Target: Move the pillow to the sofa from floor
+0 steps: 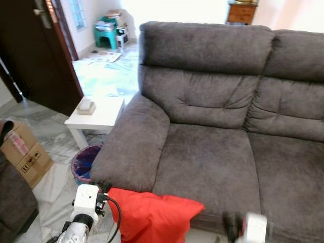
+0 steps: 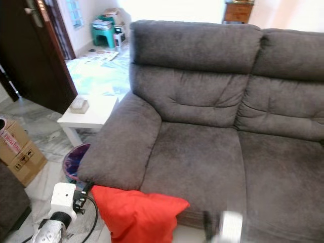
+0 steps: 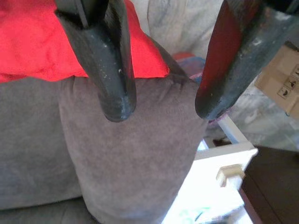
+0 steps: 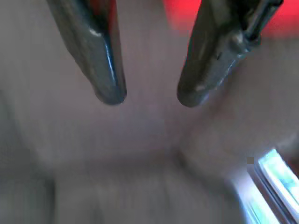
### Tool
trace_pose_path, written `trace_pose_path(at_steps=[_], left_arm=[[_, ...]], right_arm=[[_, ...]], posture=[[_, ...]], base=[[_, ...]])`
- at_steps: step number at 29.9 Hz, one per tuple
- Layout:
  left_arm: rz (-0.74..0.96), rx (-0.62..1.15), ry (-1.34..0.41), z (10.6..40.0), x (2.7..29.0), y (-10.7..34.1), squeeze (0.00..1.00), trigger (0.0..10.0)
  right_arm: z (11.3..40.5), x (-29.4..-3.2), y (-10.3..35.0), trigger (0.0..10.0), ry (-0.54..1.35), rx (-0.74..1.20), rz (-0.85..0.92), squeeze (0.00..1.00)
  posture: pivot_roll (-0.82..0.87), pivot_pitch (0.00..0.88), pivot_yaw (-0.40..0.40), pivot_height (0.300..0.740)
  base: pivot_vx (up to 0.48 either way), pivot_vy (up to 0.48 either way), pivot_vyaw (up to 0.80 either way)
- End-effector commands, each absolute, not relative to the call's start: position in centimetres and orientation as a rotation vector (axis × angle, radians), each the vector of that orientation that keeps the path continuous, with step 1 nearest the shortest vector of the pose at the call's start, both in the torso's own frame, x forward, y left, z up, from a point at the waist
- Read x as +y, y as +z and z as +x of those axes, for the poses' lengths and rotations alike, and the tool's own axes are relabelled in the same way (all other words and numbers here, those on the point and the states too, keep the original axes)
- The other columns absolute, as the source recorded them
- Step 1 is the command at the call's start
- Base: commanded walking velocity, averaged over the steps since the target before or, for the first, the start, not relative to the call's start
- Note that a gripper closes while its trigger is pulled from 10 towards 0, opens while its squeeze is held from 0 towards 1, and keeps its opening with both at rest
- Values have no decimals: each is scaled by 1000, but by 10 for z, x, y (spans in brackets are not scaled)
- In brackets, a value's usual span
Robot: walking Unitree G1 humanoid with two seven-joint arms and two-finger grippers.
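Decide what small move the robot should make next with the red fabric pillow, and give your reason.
Probably move the open grippers to the red fabric pillow and grip it in front of the grey suede sofa. The pillow sits low at the sofa's front edge, beside the armrest, not yet on the seat. The left gripper and right gripper both show parted fingers with nothing between them.

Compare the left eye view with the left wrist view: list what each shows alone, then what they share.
Left eye view alone: the sofa's backrest, a green stool.

Left wrist view alone: a close view of the left gripper's black fingers, apart with nothing between them.

Shared: the red pillow against the sofa's front edge, the grey armrest, the white side table, a cardboard box, the dark door, the left gripper.
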State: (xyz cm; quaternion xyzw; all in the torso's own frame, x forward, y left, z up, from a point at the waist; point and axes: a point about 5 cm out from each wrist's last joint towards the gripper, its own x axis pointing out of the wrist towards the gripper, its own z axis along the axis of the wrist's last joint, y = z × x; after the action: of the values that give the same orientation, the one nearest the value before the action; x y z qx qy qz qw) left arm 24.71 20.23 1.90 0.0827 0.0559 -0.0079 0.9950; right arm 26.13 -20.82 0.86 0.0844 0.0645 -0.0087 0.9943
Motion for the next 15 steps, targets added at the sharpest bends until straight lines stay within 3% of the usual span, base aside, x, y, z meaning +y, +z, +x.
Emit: trace_pose_path(at_steps=[1,15], left_arm=[[192,132,-39,239,200,15,0,10000],[208,112,-27,231,208,30,0,10000]], right_arm=[[245,-205,-6,10000,-41,178,204,0],[232,-206,-3,10000,3,160,121,0]], posture=[[-19,44,45,740],[-29,9,47,740]], base=[[0,0,0],[0,0,0]])
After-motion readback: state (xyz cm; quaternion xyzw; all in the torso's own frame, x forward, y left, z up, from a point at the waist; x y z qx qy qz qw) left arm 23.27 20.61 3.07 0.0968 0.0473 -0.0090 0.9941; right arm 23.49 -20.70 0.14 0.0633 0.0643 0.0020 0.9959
